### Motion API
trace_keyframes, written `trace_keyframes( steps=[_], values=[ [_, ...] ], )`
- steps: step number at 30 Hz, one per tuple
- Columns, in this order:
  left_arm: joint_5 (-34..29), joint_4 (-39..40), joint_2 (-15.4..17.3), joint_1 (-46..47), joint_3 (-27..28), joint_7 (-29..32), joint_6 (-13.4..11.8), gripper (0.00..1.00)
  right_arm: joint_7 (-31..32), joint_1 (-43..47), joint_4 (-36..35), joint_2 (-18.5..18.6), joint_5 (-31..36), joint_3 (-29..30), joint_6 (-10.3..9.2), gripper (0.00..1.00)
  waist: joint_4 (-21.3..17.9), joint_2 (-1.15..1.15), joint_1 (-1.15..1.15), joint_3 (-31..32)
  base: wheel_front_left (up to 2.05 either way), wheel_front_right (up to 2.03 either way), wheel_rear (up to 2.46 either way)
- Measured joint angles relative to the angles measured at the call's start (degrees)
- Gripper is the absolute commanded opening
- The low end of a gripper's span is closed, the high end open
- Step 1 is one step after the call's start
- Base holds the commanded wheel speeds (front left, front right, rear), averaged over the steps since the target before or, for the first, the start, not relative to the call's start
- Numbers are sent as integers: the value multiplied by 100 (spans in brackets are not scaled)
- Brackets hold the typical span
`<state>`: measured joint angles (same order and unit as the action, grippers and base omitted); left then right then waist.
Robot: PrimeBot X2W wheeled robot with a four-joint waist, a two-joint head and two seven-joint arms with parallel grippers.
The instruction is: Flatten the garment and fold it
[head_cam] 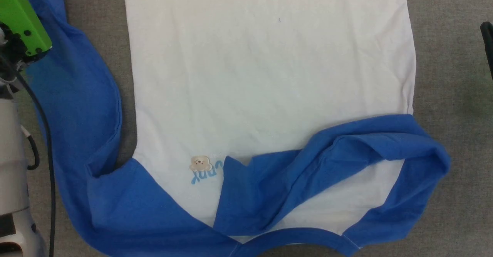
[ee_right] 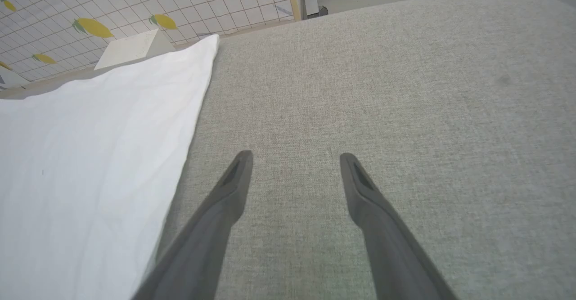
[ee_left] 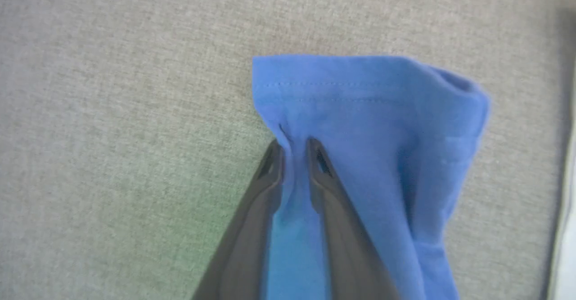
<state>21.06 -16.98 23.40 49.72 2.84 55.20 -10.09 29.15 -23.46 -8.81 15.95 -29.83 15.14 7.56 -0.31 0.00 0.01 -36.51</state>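
Note:
The garment [head_cam: 269, 76] lies spread on the grey surface, white body toward the top of the head view, blue neck trim [head_cam: 292, 236] at the bottom edge. One blue sleeve [head_cam: 81, 103] runs up the left side. My left gripper [ee_left: 294, 145] is shut on that sleeve [ee_left: 369, 124] just below its stitched cuff, under the green wrist housing [head_cam: 23, 22]. The other blue sleeve [head_cam: 346, 160] lies folded across the chest, partly covering the light-blue lettering [head_cam: 206, 174]. My right gripper [ee_right: 295, 158] stands open over bare surface, just right of the white hem side [ee_right: 90, 156].
The grey fabric table [head_cam: 454, 95] surrounds the shirt, with bare room to its right. A black cable [head_cam: 48, 141] hangs along my pale left forearm [head_cam: 11, 164]. A dark finger [head_cam: 487, 45] pokes in at the right edge. A lemon-patterned tiled wall [ee_right: 135, 7] stands beyond the table.

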Motion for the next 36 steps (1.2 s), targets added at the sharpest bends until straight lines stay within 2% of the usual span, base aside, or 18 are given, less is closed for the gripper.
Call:
trace_keyframes(
  steps=[3, 6, 11, 14, 18, 23, 30, 36],
  values=[
    [138, 130, -62, -97, 152, -357, -26, 0, -20, -5, 14, -4, -1, -15, 0, 100, 8, 0, 0, 10, 0, 0, 0],
    [336, 185, -223, -202, 555, -925, -210, 0, -73, -10, 78, -15, -1, -43, 0, 100, 5, 0, 0, 82, 0, 0, 0],
    [706, 310, -331, -252, 1071, -1624, -179, 0, -163, -8, 245, -51, 1, -57, 0, 100, 12, 0, 0, 302, 0, 0, 0],
    [1067, 368, -414, -324, 1280, -1885, 90, 0, -202, 18, 334, -66, 11, -22, 0, 100, 41, 0, 0, 492, 0, 0, 0],
    [1393, 617, -601, -394, 1273, -2210, 550, 0, -222, 158, 474, -74, 114, 42, 0, 100, 120, 0, 0, 805, 0, 0, 0],
    [1582, 1205, -1115, -475, 656, -2223, 1011, 0, -194, 329, 610, -200, 136, 103, 0, 100, 241, 0, -1, 1282, 0, 0, 0],
    [1484, 1631, -1857, -926, -751, -1963, 1205, 0, -152, 502, 681, -397, 181, 144, 0, 100, 387, 0, -1, 1949, 0, 0, 0],
    [1708, 1674, -2018, -1569, -2212, -1948, 1282, 0, -134, 597, 703, -508, 210, 127, 0, 100, 432, 0, -1, 2364, 0, 0, 0]
  ],
)
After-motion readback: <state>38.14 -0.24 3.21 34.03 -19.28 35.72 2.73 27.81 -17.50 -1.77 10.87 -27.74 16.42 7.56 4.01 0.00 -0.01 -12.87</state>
